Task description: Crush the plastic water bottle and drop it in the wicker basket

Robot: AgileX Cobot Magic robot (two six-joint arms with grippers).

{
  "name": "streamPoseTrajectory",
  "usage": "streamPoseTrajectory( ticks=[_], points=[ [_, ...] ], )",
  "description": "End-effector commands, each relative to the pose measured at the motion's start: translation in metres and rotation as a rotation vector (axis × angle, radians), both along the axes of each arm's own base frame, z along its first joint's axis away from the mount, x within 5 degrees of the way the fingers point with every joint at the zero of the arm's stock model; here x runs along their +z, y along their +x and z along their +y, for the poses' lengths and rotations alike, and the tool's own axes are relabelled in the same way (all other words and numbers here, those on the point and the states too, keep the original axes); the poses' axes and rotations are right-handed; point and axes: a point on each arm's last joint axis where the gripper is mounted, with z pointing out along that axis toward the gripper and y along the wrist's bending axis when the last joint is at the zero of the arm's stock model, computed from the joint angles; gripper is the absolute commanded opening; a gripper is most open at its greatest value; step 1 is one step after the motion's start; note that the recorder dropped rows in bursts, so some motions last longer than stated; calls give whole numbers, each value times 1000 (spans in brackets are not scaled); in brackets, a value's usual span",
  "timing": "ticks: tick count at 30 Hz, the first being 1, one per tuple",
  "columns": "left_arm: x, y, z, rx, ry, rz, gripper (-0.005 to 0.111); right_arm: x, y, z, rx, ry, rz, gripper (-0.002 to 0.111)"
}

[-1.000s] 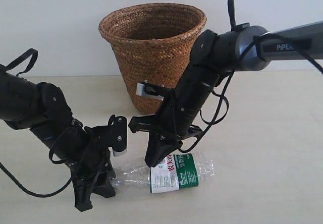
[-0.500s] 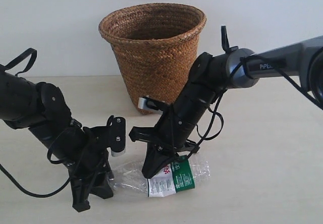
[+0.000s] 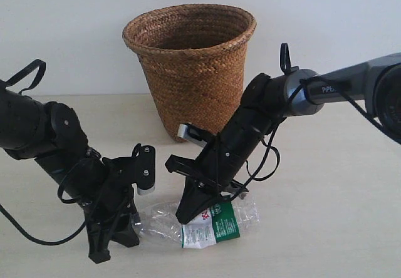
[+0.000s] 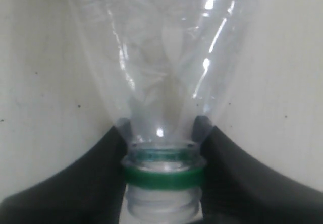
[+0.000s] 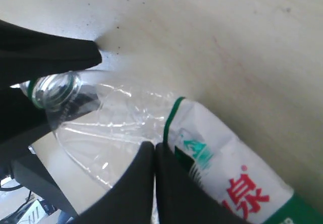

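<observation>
The plastic water bottle point(image 3: 220, 224) lies on its side on the table in front of the wicker basket point(image 3: 191, 71), its body dented and its green-and-white label creased. My left gripper point(image 3: 131, 226) is shut on the bottle's neck; in the left wrist view its black fingers point(image 4: 96, 168) clamp just above the green ring point(image 4: 162, 176). My right gripper point(image 3: 183, 214) is shut, with nothing between its fingers. Its closed tips point(image 5: 154, 149) press down on the clear bottle point(image 5: 113, 118) at the label's edge point(image 5: 222, 168).
The basket stands upright against the white wall point(image 3: 62, 27), its wide rim point(image 3: 188, 16) well above both arms. The right arm point(image 3: 263, 109) slants down across the basket's front. The pale tabletop point(image 3: 338, 190) stretches to the right.
My right gripper has pushed lower onto the bottle, which has become shorter and flatter, its label crumpling. The left gripper has held the neck in place.
</observation>
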Motion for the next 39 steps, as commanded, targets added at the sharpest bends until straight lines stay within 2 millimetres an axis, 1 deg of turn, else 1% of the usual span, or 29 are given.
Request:
streamPoseTrajectory(
  ticks=[1, 9, 12, 15, 18, 21, 23, 24, 25, 26, 27, 28, 29, 30, 31, 33, 35, 37, 38, 39],
  points=[
    [-6, -1, 0, 12, 8, 16, 4, -54, -2, -11, 19, -164, -41, 0],
    [-6, -1, 0, 12, 8, 16, 4, -51, -3, -11, 33, -163, -4, 0],
    [-6, -1, 0, 16, 8, 19, 4, -37, -1, -9, 39, -147, -21, 0],
    [-6, -2, 0, 22, 7, 23, 4, -10, 2, -6, 58, -111, -49, 0],
    [-6, -2, 0, 22, 7, 23, 4, 26, 5, -3, 73, -69, -101, 0],
    [-6, -2, 0, 22, 7, 23, 4, 59, 5, -4, 96, -30, -182, 0],
    [-6, -2, 0, 22, 7, 23, 4, 77, 4, -6, 109, -8, -226, 0],
    [-6, -2, 0, 22, 7, 23, 4, 92, 5, -12, 98, 6, -262, 0],
    [-6, -2, 0, 22, 7, 23, 4, 98, 7, -15, 91, 11, -275, 0],
    [-6, -2, 0, 22, 7, 23, 4, 111, 10, -24, 84, 26, -314, 0],
    [-6, -2, 0, 22, 7, 23, 4, 115, 11, -29, 82, 25, -330, 0],
    [-6, -2, 0, 22, 7, 23, 4, 124, 12, -41, 66, 14, -352, 0],
    [-6, -2, 0, 22, 7, 23, 4, 129, 10, -56, 69, -17, -372, 0],
    [-6, -2, 0, 22, 7, 23, 4, 130, 9, -65, 70, -46, -382, 0],
    [-4, -2, 0, 13, 5, 14, 4, 133, 6, -82, 72, -103, -398, 0],
    [0, -1, 0, -3, -1, -1, 4, 137, 0, -98, 79, -158, -413, 0],
    [8, -1, -1, -19, -22, -28, 4, 145, -8, -114, 75, -198, -432, 0],
    [30, -4, -2, -46, -52, -62, 4, 158, -19, -139, 44, -234, -457, 0],
    [36, -4, -3, -56, -59, -59, 4, 161, -21, -144, 38, -239, -463, 0],
    [50, -6, -4, -78, -81, -42, 4, 167, -25, -154, 16, -245, -474, 0]
  ],
)
